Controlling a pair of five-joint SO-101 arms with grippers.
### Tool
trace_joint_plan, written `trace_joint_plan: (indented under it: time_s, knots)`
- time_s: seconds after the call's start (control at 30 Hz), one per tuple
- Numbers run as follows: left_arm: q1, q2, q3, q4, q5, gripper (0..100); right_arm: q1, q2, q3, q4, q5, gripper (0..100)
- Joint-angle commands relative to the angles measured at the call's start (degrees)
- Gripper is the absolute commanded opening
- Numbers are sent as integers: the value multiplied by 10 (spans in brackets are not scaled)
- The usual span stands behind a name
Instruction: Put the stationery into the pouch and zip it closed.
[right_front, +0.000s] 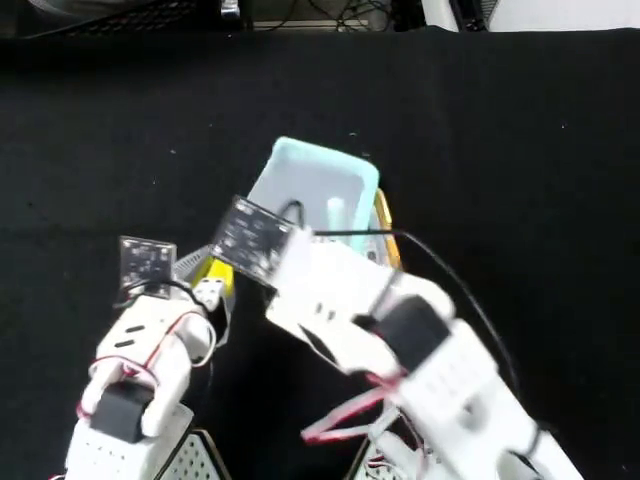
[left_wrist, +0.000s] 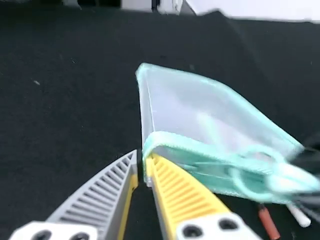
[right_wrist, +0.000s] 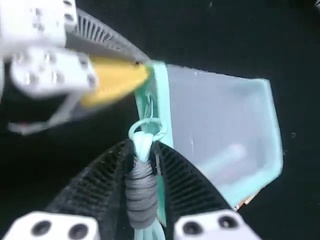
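The translucent mint pouch (right_front: 312, 185) is held mid-frame above the black table (right_front: 520, 150). The left end effector (left_wrist: 141, 161) pinches the pouch's lower-left corner. The right end effector (right_wrist: 143, 146) is clamped on the zipper pull (right_wrist: 141, 175).

No legible text, labels or nos. anywhere

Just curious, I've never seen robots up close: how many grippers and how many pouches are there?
Grippers: 2 (left gripper, right gripper)
Pouches: 1 (teal pouch)
Total: 3
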Motion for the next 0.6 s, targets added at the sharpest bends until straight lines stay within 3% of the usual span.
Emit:
trace_joint_plan:
  time_s: [0.0, 0.17, 0.33, 0.57]
  knots:
    - [-51, 1, -113, 38, 3, 29, -1, -84, -51, 31, 21, 12]
    - [-102, 4, -238, 119, 1, 29, 30, -121, -88, 41, 25, 12]
    - [-109, 18, -318, 174, 0, 29, 62, -117, -156, 41, 24, 12]
    - [-107, 244, -487, 248, 0, 29, 110, -6, -198, 44, 22, 12]
